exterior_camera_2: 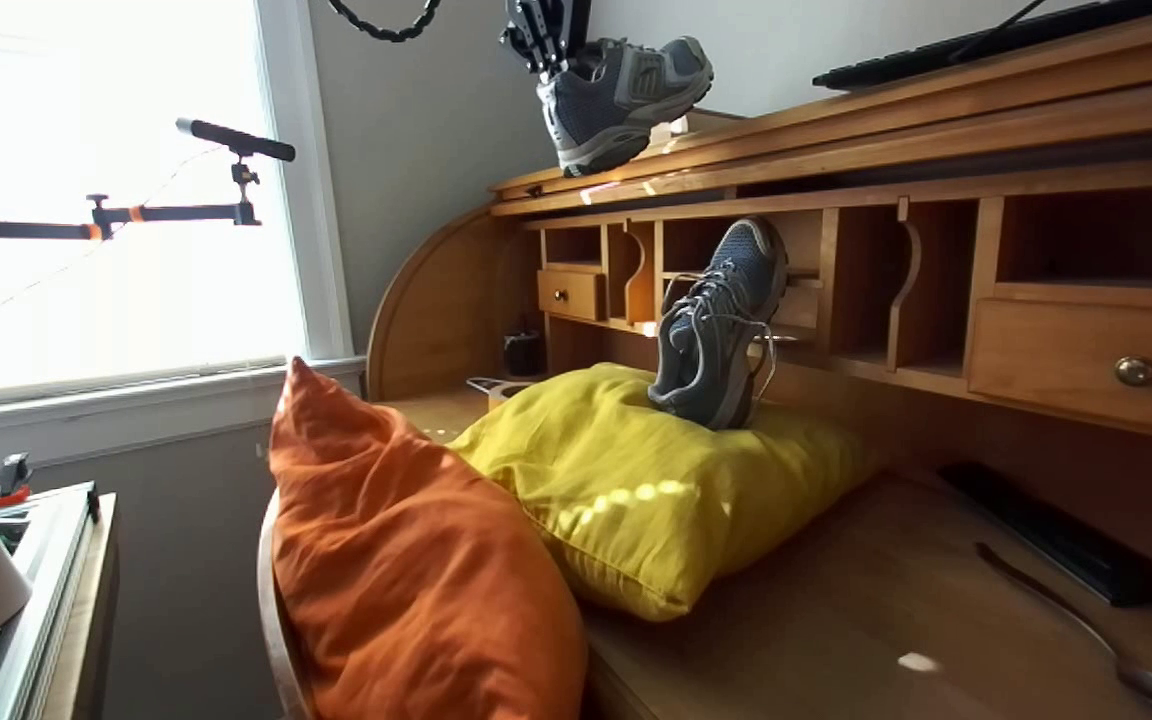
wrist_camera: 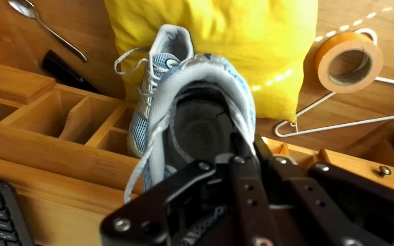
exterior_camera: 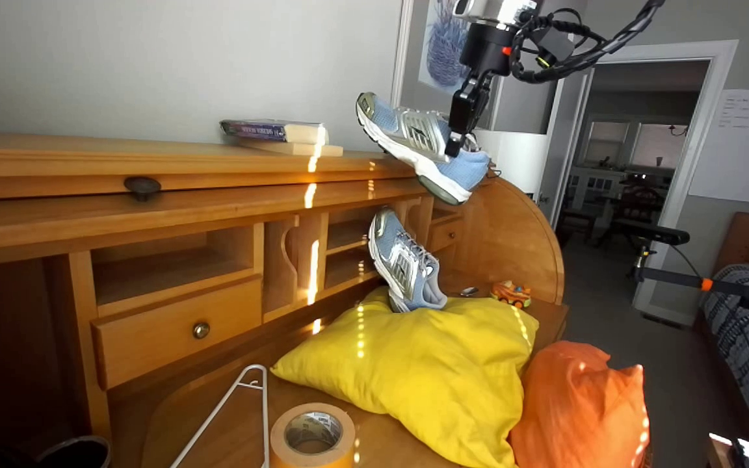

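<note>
My gripper (exterior_camera: 456, 144) is shut on the side wall of a blue and grey running shoe (exterior_camera: 407, 133). It holds the shoe in the air, level with the desk's top shelf. The held shoe also shows in an exterior view (exterior_camera_2: 616, 100). In the wrist view the shoe's opening (wrist_camera: 200, 126) faces the camera, with one finger inside the wall and one outside. A matching shoe (exterior_camera: 400, 260) stands heel down, toe up, on a yellow pillow (exterior_camera: 413, 364) and leans toward the cubbies. In the wrist view the held shoe partly hides that other shoe (wrist_camera: 169, 58).
The wooden roll-top desk (exterior_camera: 504, 227) has cubbies and drawers behind the pillow. Books (exterior_camera: 277, 133) and a keyboard (exterior_camera_2: 996, 45) lie on its top. A tape roll (exterior_camera: 313, 435), a white hanger (exterior_camera: 264, 403), a spoon (exterior_camera_2: 1066, 610) and an orange pillow (exterior_camera_2: 416, 570) are around the yellow pillow.
</note>
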### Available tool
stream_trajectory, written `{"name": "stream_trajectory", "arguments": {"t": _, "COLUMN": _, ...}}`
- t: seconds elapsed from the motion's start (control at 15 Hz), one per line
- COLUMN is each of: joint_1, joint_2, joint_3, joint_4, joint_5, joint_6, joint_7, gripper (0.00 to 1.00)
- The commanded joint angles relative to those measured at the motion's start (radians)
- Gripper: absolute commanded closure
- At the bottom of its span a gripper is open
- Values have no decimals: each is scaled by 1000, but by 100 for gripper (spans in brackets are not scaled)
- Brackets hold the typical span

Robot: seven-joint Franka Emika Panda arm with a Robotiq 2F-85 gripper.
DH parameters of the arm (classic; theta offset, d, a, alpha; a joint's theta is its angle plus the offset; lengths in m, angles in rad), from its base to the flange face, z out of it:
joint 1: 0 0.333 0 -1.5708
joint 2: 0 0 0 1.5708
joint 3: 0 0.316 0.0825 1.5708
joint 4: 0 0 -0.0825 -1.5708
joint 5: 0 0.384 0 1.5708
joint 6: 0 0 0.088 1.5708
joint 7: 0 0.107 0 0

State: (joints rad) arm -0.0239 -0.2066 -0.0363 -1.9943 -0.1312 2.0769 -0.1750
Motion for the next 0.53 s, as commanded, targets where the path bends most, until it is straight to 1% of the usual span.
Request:
{"name": "stream_trajectory", "arguments": {"t": 0.0, "joint_1": 2, "joint_2": 71, "joint_3": -4, "joint_4": 108, "joint_5": -3, "joint_6": -56, "joint_7": -49, "gripper": 98}}
{"name": "stream_trajectory", "arguments": {"t": 0.27, "joint_1": 0, "joint_2": 130, "joint_3": -3, "joint_4": 192, "joint_5": 1, "joint_6": -100, "joint_7": -73, "gripper": 98}}
{"name": "stream_trajectory", "arguments": {"t": 0.47, "joint_1": -1, "joint_2": 174, "joint_3": 1, "joint_4": 266, "joint_5": -7, "joint_6": -131, "joint_7": -64, "gripper": 98}}
